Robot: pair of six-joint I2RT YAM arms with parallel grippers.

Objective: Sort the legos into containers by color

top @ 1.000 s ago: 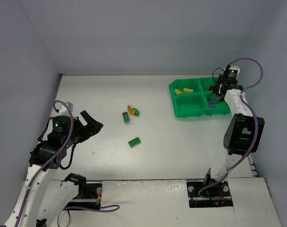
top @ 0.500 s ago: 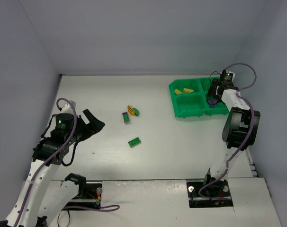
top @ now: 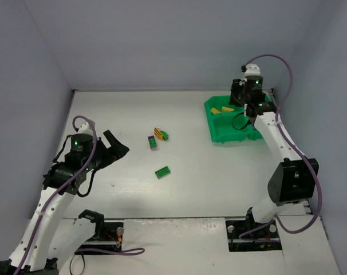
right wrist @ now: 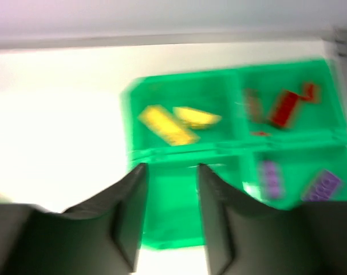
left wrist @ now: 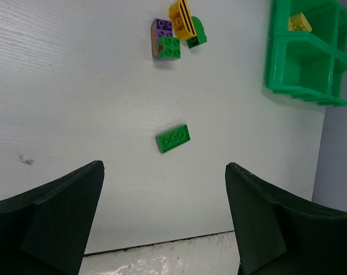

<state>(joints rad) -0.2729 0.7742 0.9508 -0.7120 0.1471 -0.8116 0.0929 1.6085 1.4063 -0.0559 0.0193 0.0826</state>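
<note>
While yellow legos (right wrist: 172, 123), red ones (right wrist: 285, 107) and purple ones (right wrist: 299, 184) lie sorted in three compartments of the green tray (top: 237, 137) at the table's far right, its near-left compartment looks empty, probably kept for green. A green brick (left wrist: 173, 138) lies alone mid-table. Beyond it, a purple-and-green stack (left wrist: 165, 46) sits just beside a striped yellow piece (left wrist: 182, 20).

The left gripper (left wrist: 164, 167) points toward the green brick, jaws wide apart and empty, staying still well above the table. The right gripper (right wrist: 170, 169) hovers over the tray, jaws narrowly apart, holding nothing.

Everything sits on a white tabletop (top: 219, 183) enclosed by pale grey walls (top: 162, 46).
</note>
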